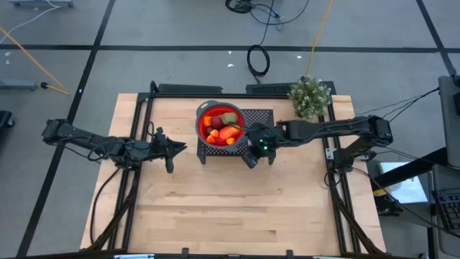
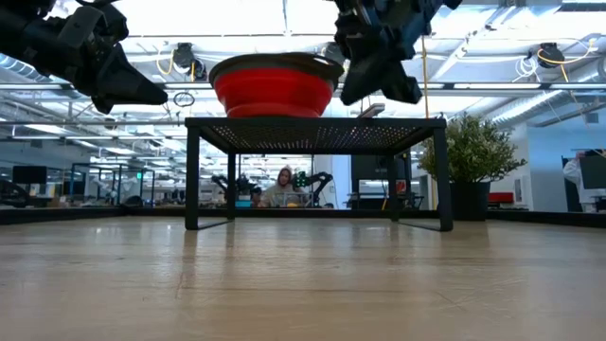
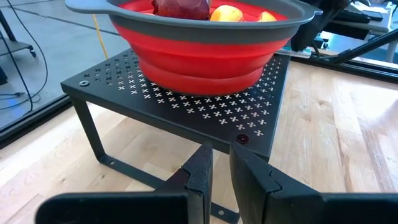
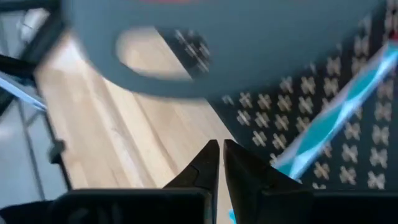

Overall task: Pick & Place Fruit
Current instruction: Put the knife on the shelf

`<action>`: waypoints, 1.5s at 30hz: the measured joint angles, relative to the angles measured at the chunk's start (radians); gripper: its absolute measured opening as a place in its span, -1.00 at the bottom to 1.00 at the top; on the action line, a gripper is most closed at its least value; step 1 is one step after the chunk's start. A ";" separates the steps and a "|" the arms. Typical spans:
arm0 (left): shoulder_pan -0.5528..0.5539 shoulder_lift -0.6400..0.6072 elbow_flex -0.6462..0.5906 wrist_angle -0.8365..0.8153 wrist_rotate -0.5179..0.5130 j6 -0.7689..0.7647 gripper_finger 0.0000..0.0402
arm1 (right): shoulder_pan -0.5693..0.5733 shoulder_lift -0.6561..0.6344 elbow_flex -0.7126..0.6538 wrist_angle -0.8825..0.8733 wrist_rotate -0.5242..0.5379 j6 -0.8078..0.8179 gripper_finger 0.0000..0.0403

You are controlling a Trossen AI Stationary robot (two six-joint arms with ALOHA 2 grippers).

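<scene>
The fruit (image 1: 221,128), red, orange and green pieces, lies in a round red bowl (image 1: 219,124) with a grey rim. The bowl stands on a black perforated stand (image 1: 260,117) at the middle of the table's far side. In the left wrist view a dark red piece (image 3: 180,7) and orange ones (image 3: 227,12) show over the rim. My right gripper (image 4: 219,152) is shut and empty. It hovers at the bowl's near right, just below the rim's grey handle tab (image 4: 155,56). My left gripper (image 3: 221,163) is slightly open and empty, level, left of the stand.
A teal-and-white strip (image 4: 336,118) lies on the stand's plate beside my right fingers. A potted plant (image 1: 310,97) stands at the far right corner. The wooden table's near half (image 1: 230,208) is bare. A person (image 2: 282,185) sits in the room beyond.
</scene>
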 joint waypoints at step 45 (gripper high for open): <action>0.000 0.000 0.000 0.000 0.045 -0.027 -0.75 | -0.092 0.042 0.002 -0.022 0.106 -0.129 -0.91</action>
